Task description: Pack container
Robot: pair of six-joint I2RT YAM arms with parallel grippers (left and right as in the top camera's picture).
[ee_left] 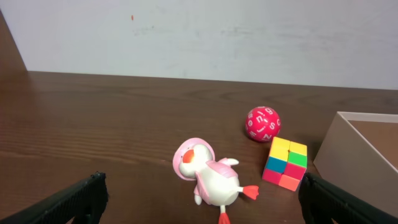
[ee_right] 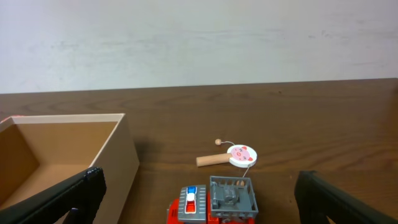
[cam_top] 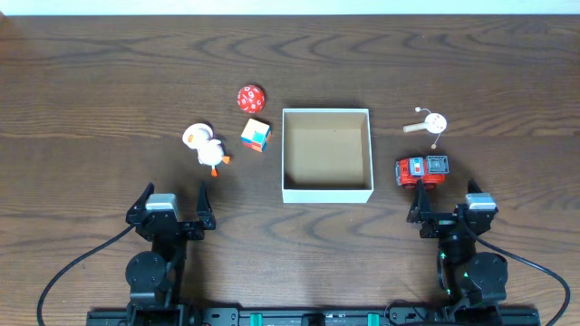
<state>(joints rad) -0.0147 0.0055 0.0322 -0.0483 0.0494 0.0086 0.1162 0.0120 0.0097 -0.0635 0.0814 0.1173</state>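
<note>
With left gripper (cam_top: 174,201) and right gripper (cam_top: 444,197) both spread empty, the duck (cam_top: 207,148) just ahead of the left jaws should be straddled squarely.

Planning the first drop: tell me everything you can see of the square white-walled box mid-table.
The square, shallow box has thin white walls and a tan-brown, cardboard-looking inside. It is open-topped, upright and empty, sitting flat on the dark wooden table. Nothing touches it: the multicoloured cube lies just off its left wall, and the red toy truck sits a little further off its right wall.
</note>
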